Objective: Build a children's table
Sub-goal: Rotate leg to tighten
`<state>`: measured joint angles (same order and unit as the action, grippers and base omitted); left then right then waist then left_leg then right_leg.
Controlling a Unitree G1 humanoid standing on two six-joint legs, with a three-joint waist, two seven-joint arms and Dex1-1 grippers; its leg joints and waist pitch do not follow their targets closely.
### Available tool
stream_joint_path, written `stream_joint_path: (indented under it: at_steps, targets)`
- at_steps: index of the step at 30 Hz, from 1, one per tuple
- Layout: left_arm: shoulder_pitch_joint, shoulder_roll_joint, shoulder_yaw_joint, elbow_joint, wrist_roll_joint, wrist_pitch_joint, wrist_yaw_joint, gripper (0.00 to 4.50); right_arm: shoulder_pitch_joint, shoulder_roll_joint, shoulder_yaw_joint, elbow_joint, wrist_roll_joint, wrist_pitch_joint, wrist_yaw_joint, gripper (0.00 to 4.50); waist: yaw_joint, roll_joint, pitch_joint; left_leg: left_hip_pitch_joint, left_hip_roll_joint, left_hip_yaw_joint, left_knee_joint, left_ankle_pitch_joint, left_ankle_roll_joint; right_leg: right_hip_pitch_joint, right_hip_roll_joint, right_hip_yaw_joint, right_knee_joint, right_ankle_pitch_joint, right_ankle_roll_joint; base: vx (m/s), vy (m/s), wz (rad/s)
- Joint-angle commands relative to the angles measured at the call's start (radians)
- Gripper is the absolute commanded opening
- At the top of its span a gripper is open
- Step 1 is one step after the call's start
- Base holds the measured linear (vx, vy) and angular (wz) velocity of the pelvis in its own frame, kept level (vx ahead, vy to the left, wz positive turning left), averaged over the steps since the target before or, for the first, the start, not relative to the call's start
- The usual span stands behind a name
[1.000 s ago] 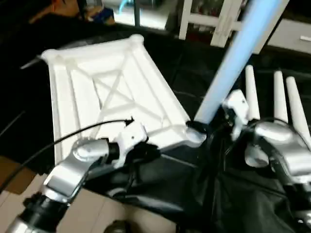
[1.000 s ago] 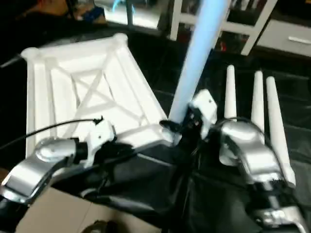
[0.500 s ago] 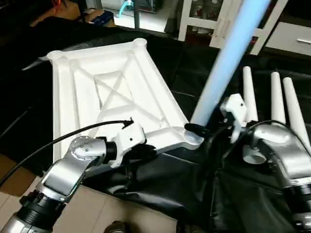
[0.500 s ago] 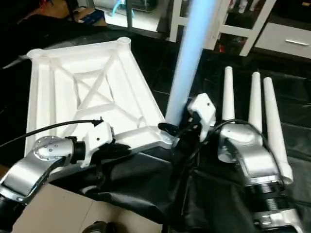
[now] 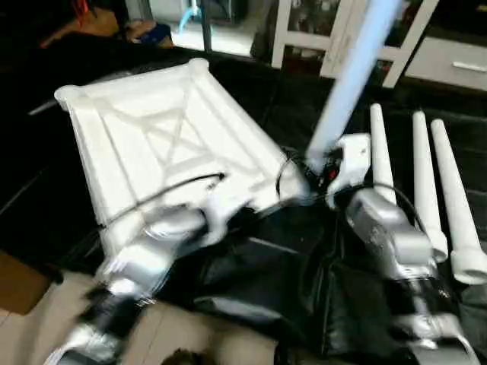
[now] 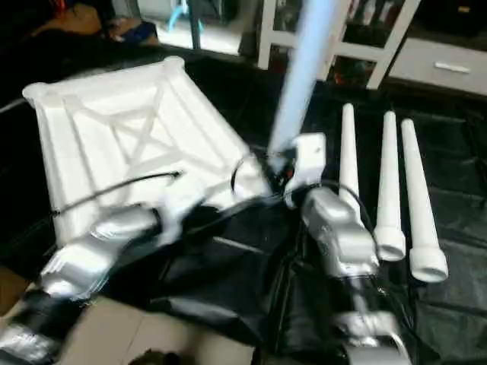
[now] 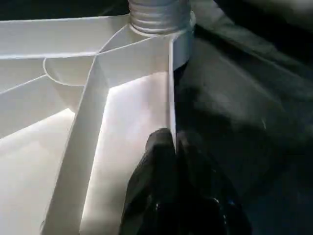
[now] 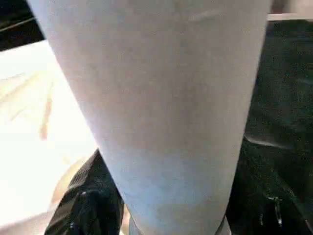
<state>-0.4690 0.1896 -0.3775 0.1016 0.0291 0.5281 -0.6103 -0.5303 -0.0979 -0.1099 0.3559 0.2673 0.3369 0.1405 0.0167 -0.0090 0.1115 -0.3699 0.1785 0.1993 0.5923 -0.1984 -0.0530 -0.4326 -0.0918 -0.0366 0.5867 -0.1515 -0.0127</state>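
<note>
Black cloth drapes the bench, where the tabletop lies ribs-up. Left tool pinches its near rim. Right tool clasps an upright leg at the corner socket; three legs wait. Next: seat it fully.

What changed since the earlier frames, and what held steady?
The right forearm swung inward, now reaching the upright leg from the near side. The right claw stays at that leg's base, the left claw stays pinched on the tabletop rim, and three loose legs lie unmoved.
</note>
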Motion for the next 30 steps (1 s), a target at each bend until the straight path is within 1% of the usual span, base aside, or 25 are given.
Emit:
stream_joint_path:
  at_steps: [1,3,5,6,7,8,9,10,11,12,13,14,15,16,17,18,19,20,21,22,23,25,26,29,30]
  targets:
    - [0.001,-0.048,-0.048,0.03,-0.007,0.016,0.03,0.0,0.02,0.042,-0.067,0.14,0.032,0.009,-0.115,2.1,0.001,0.01,-0.056,0.013,0.034,-0.019,-0.087,-0.259,-0.022,0.041,-0.035,0.033,-0.074,-0.299,-0.165,0.0,0.0,0.0]
    - [-0.01,-0.077,-0.068,0.041,-0.002,-0.008,0.021,0.0,-0.012,0.07,-0.036,0.165,0.01,-0.035,-0.098,2.1,-0.003,0.003,-0.057,0.011,0.033,-0.02,-0.088,-0.285,-0.018,0.041,-0.034,0.031,-0.078,-0.312,-0.153,0.0,0.0,0.0]
    - [-0.005,-0.064,-0.079,0.029,-0.002,-0.023,-0.006,0.0,-0.027,0.063,-0.003,0.158,-0.011,-0.055,-0.046,2.1,-0.006,0.001,-0.059,0.006,0.034,-0.023,-0.09,-0.285,-0.009,0.046,-0.035,0.029,-0.075,-0.304,-0.147,0.0,0.0,0.0]
    - [0.002,-0.041,-0.081,0.019,0.0,-0.046,-0.03,0.0,-0.03,0.044,0.021,0.144,-0.029,-0.062,-0.007,2.1,-0.007,0.001,-0.06,0.006,0.034,-0.024,-0.09,-0.28,0.0,0.045,-0.034,0.028,-0.075,-0.289,-0.147,0.0,0.0,0.0]
    - [0.019,0.004,-0.082,0.0,-0.001,-0.069,-0.073,0.0,-0.027,0.007,0.052,0.107,-0.044,-0.08,0.072,2.1,-0.007,-0.002,-0.062,0.002,0.034,-0.026,-0.088,-0.259,0.009,0.052,-0.035,0.027,-0.071,-0.261,-0.15,0.0,0.0,0.0]
    - [0.041,0.059,-0.082,-0.02,-0.006,-0.123,-0.13,0.0,-0.017,-0.042,0.085,0.058,-0.052,-0.088,0.167,2.1,-0.012,-0.005,-0.062,-0.003,0.035,-0.024,-0.088,-0.249,0.018,0.054,-0.035,0.028,-0.068,-0.246,-0.158,0.0,0.0,0.0]
    - [0.062,0.106,-0.08,-0.041,-0.016,-0.159,-0.184,0.0,-0.004,-0.091,0.111,0.018,-0.059,-0.102,0.241,2.64,-0.01,-0.002,-0.066,-0.006,0.036,-0.025,-0.085,-0.216,0.035,0.059,-0.037,0.028,-0.063,-0.201,-0.168,0.0,0.0,0.0]
    - [0.083,0.152,-0.072,-0.06,-0.028,-0.173,-0.229,0.0,0.01,-0.144,0.131,-0.02,-0.069,-0.116,0.301,2.64,-0.008,0.0,-0.066,-0.003,0.036,-0.024,-0.082,-0.203,0.047,0.056,-0.037,0.027,-0.063,-0.182,-0.176,0.0,0.0,0.0]
    - [0.096,0.181,-0.065,-0.071,-0.035,-0.182,-0.254,0.0,0.022,-0.182,0.14,-0.048,-0.066,-0.117,0.347,2.76,-0.007,0.0,-0.068,0.004,0.038,-0.02,-0.078,-0.171,0.068,0.056,-0.036,0.028,-0.057,-0.13,-0.198,0.0,0.0,0.0]
    - [0.107,0.206,-0.054,-0.071,-0.035,-0.188,-0.265,0.0,0.036,-0.22,0.14,-0.075,-0.047,-0.11,0.4,2.72,-0.005,0.003,-0.067,0.005,0.04,-0.014,-0.075,-0.127,0.093,0.054,-0.034,0.031,-0.048,-0.063,-0.232,0.0,0.0,0.0]
    - [0.108,0.209,-0.053,-0.071,-0.035,-0.19,-0.266,0.0,0.037,-0.224,0.14,-0.078,-0.044,-0.109,0.408,2.76,-0.005,0.002,-0.066,0.003,0.039,-0.013,-0.075,-0.113,0.103,0.056,-0.033,0.03,-0.047,-0.042,-0.245,0.0,0.0,0.0]
    - [0.116,0.234,-0.041,-0.067,-0.032,-0.203,-0.276,0.0,0.051,-0.264,0.134,-0.101,-0.023,-0.102,0.469,2.95,0.001,0.003,-0.068,0.009,0.041,-0.011,-0.072,-0.089,0.118,0.056,-0.032,0.03,-0.042,-0.012,-0.27,0.0,0.0,0.0]
    - [0.118,0.239,-0.038,-0.066,-0.032,-0.207,-0.279,0.0,0.054,-0.273,0.133,-0.106,-0.019,-0.101,0.483,3.08,0.006,0.004,-0.067,0.009,0.042,-0.011,-0.071,-0.08,0.131,0.057,-0.034,0.031,-0.04,-0.006,-0.282,0.0,0.0,0.0]
    - [0.123,0.261,-0.03,-0.061,-0.033,-0.225,-0.289,0.0,0.065,-0.31,0.129,-0.119,-0.008,-0.099,0.534,3.14,0.009,0.005,-0.066,0.009,0.043,-0.01,-0.071,-0.074,0.134,0.056,-0.035,0.032,-0.039,-0.009,-0.287,0.0,0.0,0.0]
    - [0.128,0.283,-0.018,-0.062,-0.043,-0.245,-0.303,0.0,0.081,-0.354,0.127,-0.139,-0.004,-0.097,0.586,3.14,0.014,0.008,-0.064,0.012,0.044,-0.009,-0.071,-0.082,0.133,0.055,-0.035,0.031,-0.041,-0.032,-0.29,0.0,0.0,0.0]
    - [0.131,0.298,-0.01,-0.062,-0.05,-0.259,-0.313,0.0,0.092,-0.384,0.127,-0.153,-0.001,-0.096,0.62,3.17,0.021,0.008,-0.064,0.016,0.046,-0.009,-0.071,-0.092,0.133,0.055,-0.034,0.031,-0.042,-0.044,-0.287,0.0,0.0,0.0]
    - [0.131,0.304,-0.002,-0.063,-0.057,-0.267,-0.312,0.0,0.101,-0.404,0.126,-0.164,0.006,-0.092,0.642,3.35,0.022,0.01,-0.062,0.015,0.047,-0.009,-0.072,-0.09,0.133,0.054,-0.035,0.032,-0.041,-0.041,-0.288,0.0,0.0,0.0]
    - [0.129,0.303,0.012,-0.067,-0.071,-0.257,-0.311,0.44,0.106,-0.415,0.122,-0.171,0.008,-0.093,0.645,3.58,0.021,0.008,-0.062,0.015,0.047,-0.008,-0.072,-0.09,0.133,0.053,-0.035,0.032,-0.041,-0.042,-0.289,0.0,0.0,0.0]
    - [0.129,0.303,0.012,-0.067,-0.071,-0.257,-0.311,0.44,0.106,-0.415,0.122,-0.171,0.008,-0.093,0.645,3.58,0.021,0.007,-0.062,0.015,0.047,-0.008,-0.073,-0.097,0.126,0.052,-0.036,0.033,-0.044,-0.059,-0.291,0.0,0.0,0.0]
    - [0.124,0.299,0.032,-0.089,-0.103,-0.22,-0.324,0.55,0.108,-0.419,0.116,-0.174,0.01,-0.089,0.642,3.57,0.021,0.005,-0.059,0.013,0.046,-0.008,-0.074,-0.11,0.115,0.054,-0.038,0.033,-0.046,-0.091,-0.288,0.0,0.0,0.0]
    - [0.121,0.296,0.041,-0.101,-0.119,-0.203,-0.33,0.55,0.109,-0.421,0.113,-0.175,0.008,-0.088,0.639,3.62,0.021,0.007,-0.058,0.013,0.046,-0.008,-0.076,-0.115,0.108,0.053,-0.039,0.034,-0.046,-0.105,-0.286,0.0,0.0,0.0]
    - [0.115,0.298,0.051,-0.131,-0.145,-0.162,-0.351,0.66,0.111,-0.418,0.112,-0.183,0.007,-0.075,0.632,3.85,0.021,0.005,-0.056,0.015,0.045,-0.008,-0.077,-0.128,0.094,0.052,-0.038,0.035,-0.051,-0.134,-0.277,0.0,0.0,0.0]
    - [0.112,0.303,0.044,-0.139,-0.137,-0.162,-0.354,0.9,0.113,-0.414,0.115,-0.188,0.006,-0.073,0.631,3.9,0.021,0.006,-0.055,0.015,0.044,-0.008,-0.077,-0.131,0.092,0.051,-0.037,0.035,-0.053,-0.142,-0.273,0.0,0.0,0.0]
    - [0.111,0.314,0.012,-0.147,-0.107,-0.179,-0.34,0.97,0.117,-0.404,0.131,-0.205,0.01,-0.065,0.624,3.9,0.018,0.007,-0.055,0.013,0.044,-0.01,-0.077,-0.132,0.092,0.051,-0.037,0.034,-0.051,-0.137,-0.263,0.0,0.0,0.0]
    - [0.11,0.317,0.002,-0.14,-0.09,-0.187,-0.333,0.97,0.118,-0.402,0.134,-0.21,0.009,-0.064,0.622,3.9,0.018,0.012,-0.054,0.012,0.044,-0.011,-0.077,-0.128,0.095,0.051,-0.036,0.033,-0.051,-0.126,-0.262,0.0,0.0,0.0]
